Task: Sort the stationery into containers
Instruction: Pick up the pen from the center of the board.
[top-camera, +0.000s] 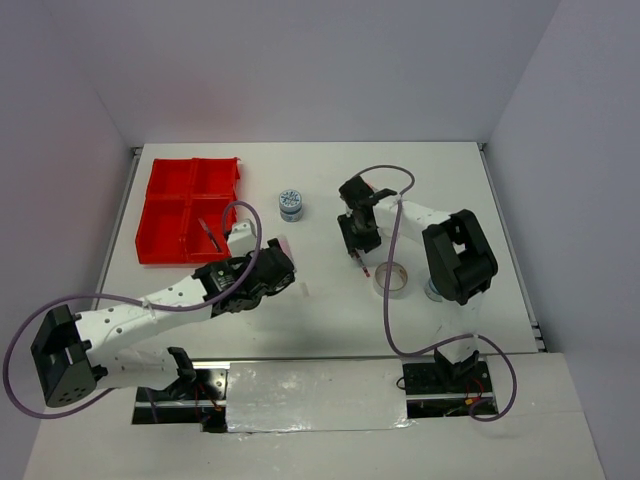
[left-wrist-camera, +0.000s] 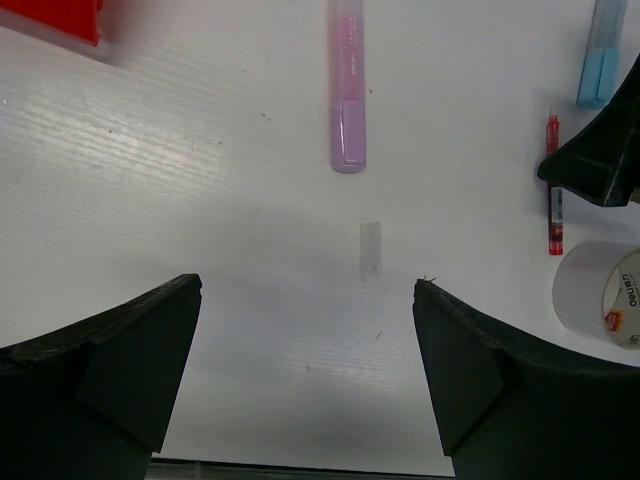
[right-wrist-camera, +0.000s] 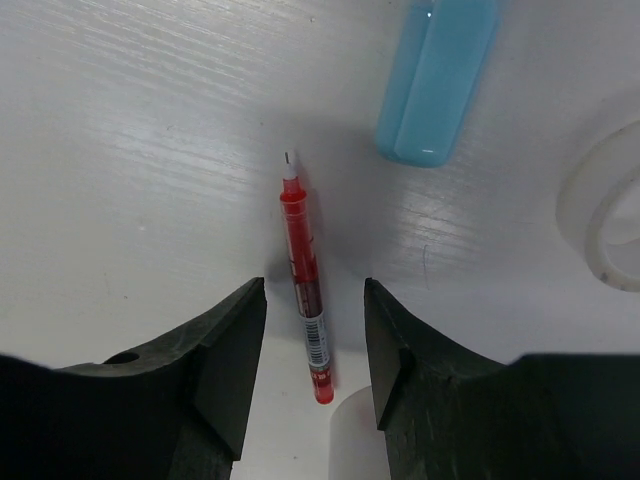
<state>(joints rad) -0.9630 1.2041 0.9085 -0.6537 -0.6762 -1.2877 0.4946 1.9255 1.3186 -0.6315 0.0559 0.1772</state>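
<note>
Right gripper (right-wrist-camera: 313, 295) straddles the red pen (right-wrist-camera: 300, 240) lying on the bench (right-wrist-camera: 130, 150) right of centre, jaws part-open and clear of it. Risk: one finger touching first rolls the thin pen out. Left gripper (left-wrist-camera: 307, 290) is wide open and empty.

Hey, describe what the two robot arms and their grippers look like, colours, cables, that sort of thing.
The left arm and right arm have white links with bulky black joint housings. A thin purple-grey cable loops along each. The left gripper and right gripper are black, with matte wedge-shaped fingers. No markings are legible.
</note>
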